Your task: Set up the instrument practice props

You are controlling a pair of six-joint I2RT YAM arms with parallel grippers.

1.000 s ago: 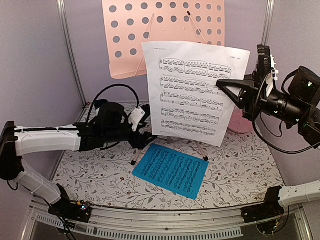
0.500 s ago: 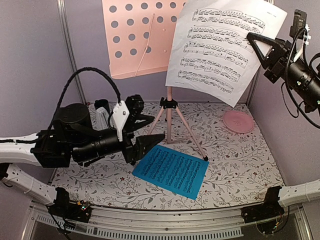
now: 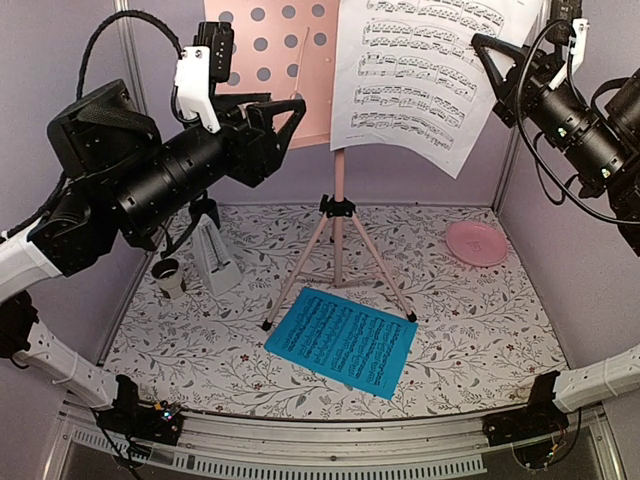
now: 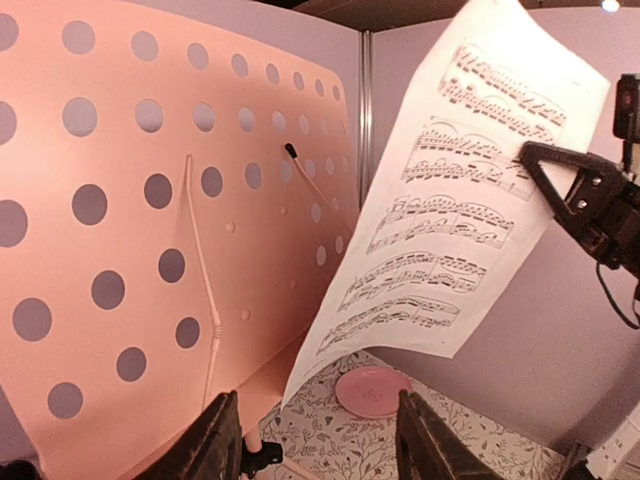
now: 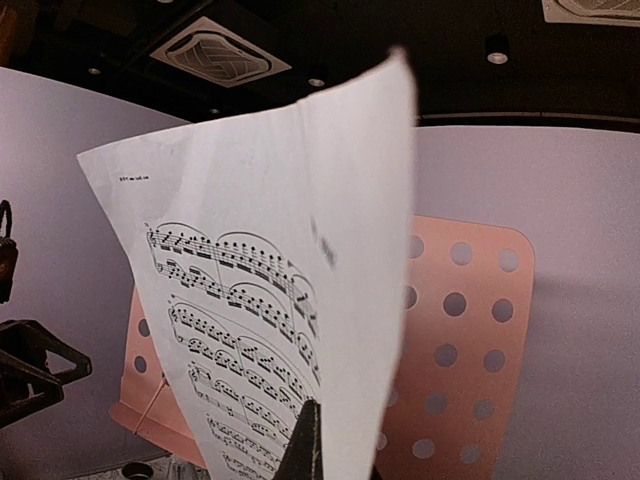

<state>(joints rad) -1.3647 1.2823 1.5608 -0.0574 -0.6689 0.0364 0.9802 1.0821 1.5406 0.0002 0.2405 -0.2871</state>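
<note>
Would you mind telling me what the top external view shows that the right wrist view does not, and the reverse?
Only the top external view shows the blue sheet lying flat on the table, the white metronome, the stand's tripod legs and the pink plate. Only the right wrist view shows the ceiling vent. Both show the white sheet held by the right hand and the pink perforated desk.
</note>
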